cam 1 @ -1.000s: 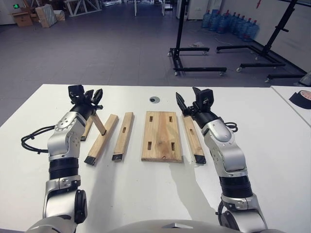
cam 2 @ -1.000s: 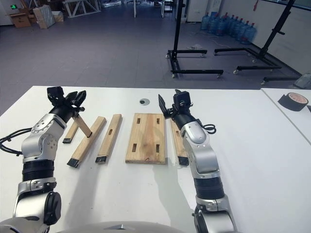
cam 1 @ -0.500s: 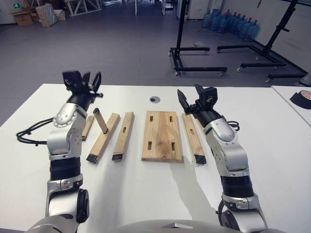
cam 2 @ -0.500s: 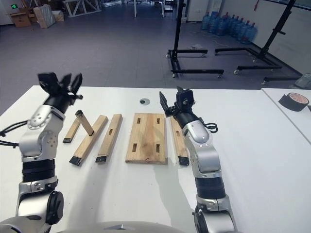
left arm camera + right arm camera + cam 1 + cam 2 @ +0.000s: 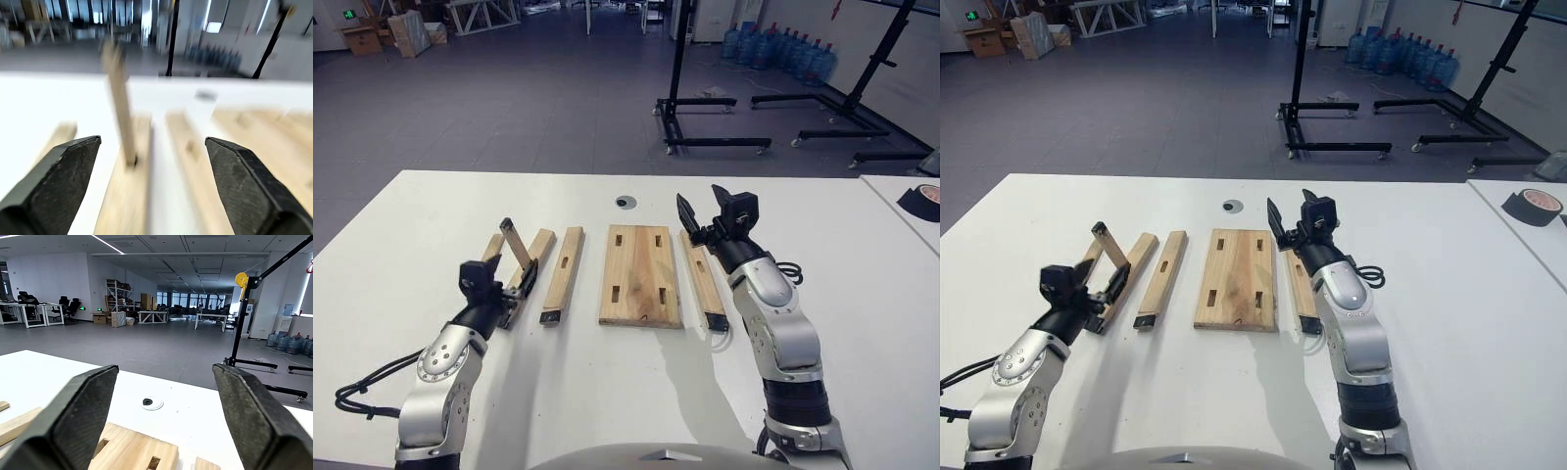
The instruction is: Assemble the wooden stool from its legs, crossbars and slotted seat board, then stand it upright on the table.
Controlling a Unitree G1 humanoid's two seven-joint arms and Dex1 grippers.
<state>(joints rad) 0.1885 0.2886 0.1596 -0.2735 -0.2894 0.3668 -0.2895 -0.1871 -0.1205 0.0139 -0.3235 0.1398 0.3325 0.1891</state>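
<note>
Left end effector (image 5: 509, 297): released, fingers spread wide; sits low over the surface (image 5: 607, 392) at the 6 o'clock end of the outer left leg (image 5: 540, 247). Short piece (image 5: 492, 245): lies flat at 9 o'clock of that leg. Thin crossbar (image 5: 514, 243): stands tilted on that leg. Slotted leg (image 5: 561, 274): lies flat at its 3 o'clock. Slotted seat board (image 5: 640, 274): lies flat mid-surface. Right leg (image 5: 704, 279): lies just beside the board, at 3 o'clock. Right end effector (image 5: 698, 204): released, hovers over that leg's 12 o'clock end.
</note>
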